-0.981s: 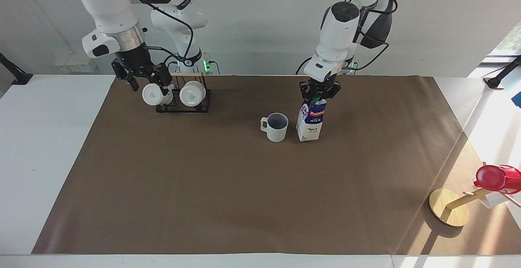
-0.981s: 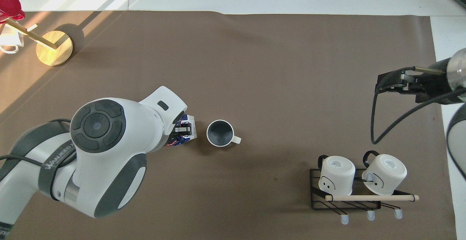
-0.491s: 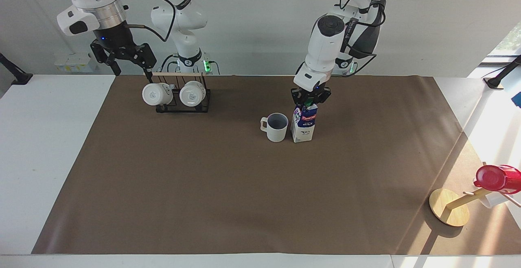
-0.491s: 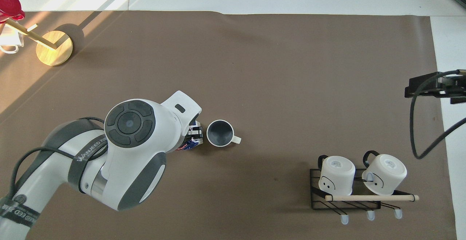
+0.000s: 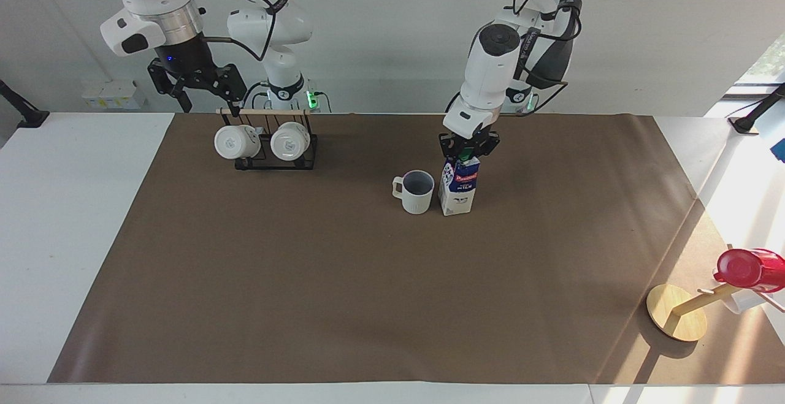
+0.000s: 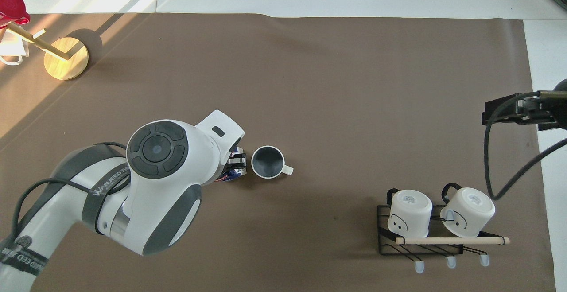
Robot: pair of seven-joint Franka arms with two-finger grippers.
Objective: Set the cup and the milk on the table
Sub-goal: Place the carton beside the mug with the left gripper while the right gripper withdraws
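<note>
The cup [image 5: 416, 192] stands upright on the table's brown sheet [image 5: 368, 293], its handle toward the right arm's end; it also shows in the overhead view [image 6: 267, 161]. The milk [image 5: 459, 189] stands upright on the sheet right beside the cup, toward the left arm's end. My left gripper [image 5: 466, 151] is opening at the milk's top, by the green cap. In the overhead view the left arm hides most of the milk [image 6: 232, 175]. My right gripper [image 5: 207, 99] is open and empty, raised clear of the mug rack [image 5: 276, 157].
Two white mugs [image 5: 229, 141] [image 5: 289, 141] lie on the black wire rack near the robots at the right arm's end. A wooden stand [image 5: 674, 313] with a red cup [image 5: 749, 269] sits farther from the robots, at the left arm's end.
My left gripper slid the milk toward the cup, now right beside it. My right gripper lifted away from the rack's mugs, empty, and now hovers clear of the rack.
</note>
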